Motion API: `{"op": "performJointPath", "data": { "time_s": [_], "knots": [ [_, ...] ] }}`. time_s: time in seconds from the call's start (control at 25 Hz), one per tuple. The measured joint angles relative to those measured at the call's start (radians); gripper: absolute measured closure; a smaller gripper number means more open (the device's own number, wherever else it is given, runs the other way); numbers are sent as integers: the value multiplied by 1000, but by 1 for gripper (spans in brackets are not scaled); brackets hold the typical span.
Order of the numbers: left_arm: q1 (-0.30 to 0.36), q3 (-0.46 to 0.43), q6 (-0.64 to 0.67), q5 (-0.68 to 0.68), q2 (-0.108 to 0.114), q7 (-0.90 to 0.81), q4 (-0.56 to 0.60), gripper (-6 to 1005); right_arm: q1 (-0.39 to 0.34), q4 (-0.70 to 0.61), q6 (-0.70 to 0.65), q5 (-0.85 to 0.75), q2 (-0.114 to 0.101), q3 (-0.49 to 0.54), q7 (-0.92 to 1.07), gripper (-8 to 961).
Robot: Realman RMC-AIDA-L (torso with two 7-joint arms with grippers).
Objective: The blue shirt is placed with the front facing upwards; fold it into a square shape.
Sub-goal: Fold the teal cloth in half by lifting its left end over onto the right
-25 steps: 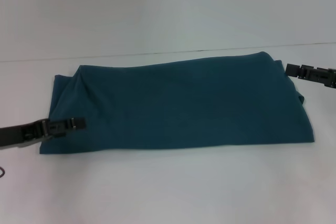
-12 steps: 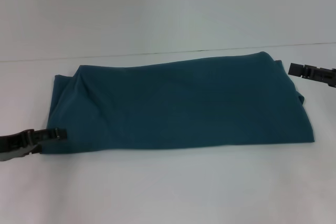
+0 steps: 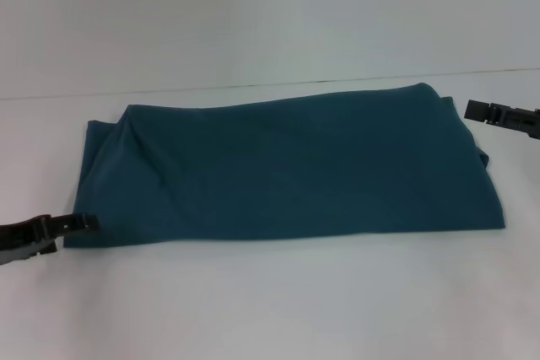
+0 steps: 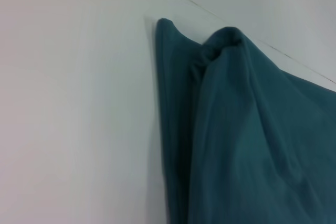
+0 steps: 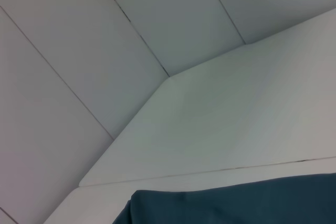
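Observation:
The blue shirt (image 3: 287,166) lies folded into a long, flat band across the white table, its plain teal cloth facing up. My left gripper (image 3: 84,222) sits low at the shirt's near left corner, at the edge of the cloth. In the left wrist view the shirt (image 4: 252,129) shows a bunched, rumpled end. My right gripper (image 3: 472,110) hovers just off the shirt's far right corner, apart from the cloth. The right wrist view catches only a strip of the shirt (image 5: 236,203).
The white table (image 3: 270,301) stretches bare in front of the shirt. A seam in it runs just behind the cloth, with more white table and a pale panelled wall (image 5: 105,51) beyond it.
My left gripper has drawn back leftward and toward the table's near side, from over the shirt's left end to its corner edge. The right gripper has barely moved. The shirt has not moved.

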Motion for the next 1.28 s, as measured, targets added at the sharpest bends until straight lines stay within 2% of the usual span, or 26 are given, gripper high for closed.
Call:
{"op": "performJointPath", "data": {
  "time_s": [0.56, 1.28],
  "knots": [
    [-16, 14, -55, 2, 3, 7, -48, 41, -4, 0, 0, 0, 0, -1, 2, 75],
    [-44, 38, -18, 61, 11, -1, -49, 43, -10, -9, -3, 0, -1, 0, 16, 76]
  ]
}}
